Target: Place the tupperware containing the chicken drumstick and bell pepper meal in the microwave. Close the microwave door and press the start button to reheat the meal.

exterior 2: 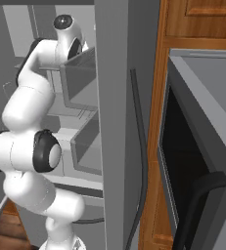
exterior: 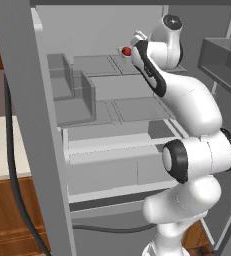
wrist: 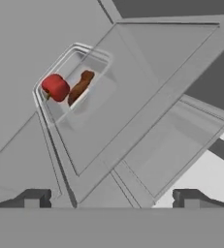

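The tupperware [wrist: 96, 94], a shallow translucent tray, sits on a grey fridge shelf [wrist: 147, 82], up and to the left in the hand view. Inside it the red bell pepper [wrist: 55, 87] lies beside the brown chicken drumstick [wrist: 80, 86]. My gripper [wrist: 111, 197] is open, with its fingertips wide apart and well short of the tray, holding nothing. From the left base view the pepper [exterior: 127, 51] peeks out on an upper shelf just left of my hand. The microwave door [exterior 2: 183, 161] stands open at the right, its dark bar handle [exterior 2: 202, 195] low, with the microwave [exterior 2: 207, 73] body behind it.
My arm reaches into an open grey fridge with several shelves and boxy bins [exterior: 74, 92]. Door bins [exterior 2: 80, 78] hang close to the arm. A fridge side wall [exterior 2: 124, 122] and a black cable [exterior 2: 143, 161] separate it from the wooden cabinet [exterior 2: 197, 19].
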{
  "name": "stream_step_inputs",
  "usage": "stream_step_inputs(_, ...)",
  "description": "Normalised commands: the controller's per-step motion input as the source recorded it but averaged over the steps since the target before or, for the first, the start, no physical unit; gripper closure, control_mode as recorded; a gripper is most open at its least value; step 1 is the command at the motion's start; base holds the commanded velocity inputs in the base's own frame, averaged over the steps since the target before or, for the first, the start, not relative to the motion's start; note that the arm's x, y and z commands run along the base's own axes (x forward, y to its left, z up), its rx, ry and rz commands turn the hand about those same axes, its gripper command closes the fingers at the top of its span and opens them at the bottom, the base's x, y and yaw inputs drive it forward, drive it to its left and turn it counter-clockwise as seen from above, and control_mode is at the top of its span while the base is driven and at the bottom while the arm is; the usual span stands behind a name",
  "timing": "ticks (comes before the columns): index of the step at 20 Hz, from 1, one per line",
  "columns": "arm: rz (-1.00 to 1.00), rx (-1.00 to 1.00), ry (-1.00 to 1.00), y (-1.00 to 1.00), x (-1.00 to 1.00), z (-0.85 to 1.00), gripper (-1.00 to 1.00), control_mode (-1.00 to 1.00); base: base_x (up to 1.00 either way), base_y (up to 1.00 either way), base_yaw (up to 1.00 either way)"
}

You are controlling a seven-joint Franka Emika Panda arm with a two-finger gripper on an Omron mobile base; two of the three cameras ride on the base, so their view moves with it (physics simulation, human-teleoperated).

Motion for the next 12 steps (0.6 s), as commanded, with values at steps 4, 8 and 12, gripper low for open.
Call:
stream_step_inputs(4, 0.0, 0.01, 0.06, -0.01, 0.68, -0.01, -1.0, -1.0, 0.0, 0.0, 0.0)
stream_step_inputs(8, 0.0, 0.0, 0.02, -0.06, 0.58, 0.0, -1.0, -1.0, 0.0, 0.0, 0.0)
stream_step_inputs(12, -0.03, 0.0, 0.03, -0.03, 0.51, -0.05, -1.0, -1.0, 0.0, 0.0, 0.0)
